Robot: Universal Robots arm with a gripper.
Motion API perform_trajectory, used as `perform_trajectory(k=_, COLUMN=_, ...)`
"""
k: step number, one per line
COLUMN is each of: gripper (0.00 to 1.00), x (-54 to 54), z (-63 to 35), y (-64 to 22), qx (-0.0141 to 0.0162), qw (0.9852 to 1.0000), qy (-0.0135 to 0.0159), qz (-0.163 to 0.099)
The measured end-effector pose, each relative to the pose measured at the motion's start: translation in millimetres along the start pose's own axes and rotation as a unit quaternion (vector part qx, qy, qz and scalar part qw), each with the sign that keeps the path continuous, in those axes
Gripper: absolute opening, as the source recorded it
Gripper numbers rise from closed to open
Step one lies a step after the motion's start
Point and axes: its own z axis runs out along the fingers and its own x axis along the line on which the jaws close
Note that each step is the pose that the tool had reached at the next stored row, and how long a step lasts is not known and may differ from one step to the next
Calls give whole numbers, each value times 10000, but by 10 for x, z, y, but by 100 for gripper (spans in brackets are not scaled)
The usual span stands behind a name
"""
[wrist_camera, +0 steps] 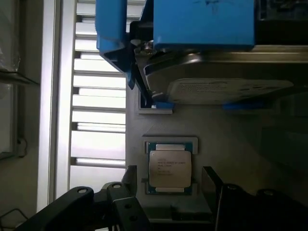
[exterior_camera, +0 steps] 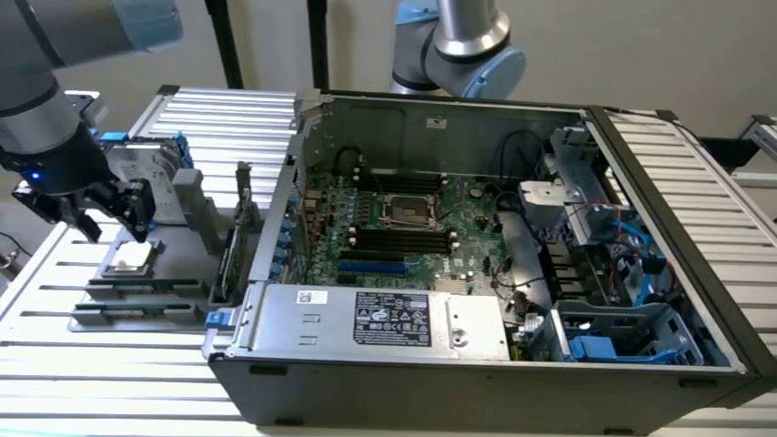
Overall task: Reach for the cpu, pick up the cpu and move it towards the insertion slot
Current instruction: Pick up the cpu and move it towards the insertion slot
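Seating in a shallow grey tray (wrist_camera: pixel 169 140) keeps the small flat square silver-grey cpu (wrist_camera: pixel 169 168) level, directly below the spread, empty black pincer (exterior_camera: pixel 116 228), whose fingers straddle it, apparently without contact. An upright silver hard drive in a blue frame (wrist_camera: pixel 211 72) stands just beside the pincer, narrowing that side; the silver-framed square insertion slot (exterior_camera: pixel 407 211) lies well apart, beyond the open grey computer case's wall (exterior_camera: pixel 295 164).

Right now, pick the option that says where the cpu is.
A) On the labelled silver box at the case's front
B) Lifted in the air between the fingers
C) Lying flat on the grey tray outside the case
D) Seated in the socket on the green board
C: the cpu lies flat on the grey tray at the exterior view's left, outside the computer case, with the open fingers above it.
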Motion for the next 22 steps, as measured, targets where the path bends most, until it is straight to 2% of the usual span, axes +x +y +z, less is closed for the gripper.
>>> perform_trajectory(k=5, gripper=67, x=1, z=55, y=-18, qx=0, qw=10000, qy=0, qz=-2)
perform_trajectory(k=6, gripper=73, x=1, z=56, y=-23, qx=0, qw=10000, qy=0, qz=-3)
perform_trajectory(k=12, gripper=73, x=4, z=104, y=-73, qx=0, qw=10000, qy=0, qz=-2)
perform_trajectory(k=22, gripper=73, x=-28, z=148, y=-100, qx=0, qw=10000, qy=-1, qz=-2)
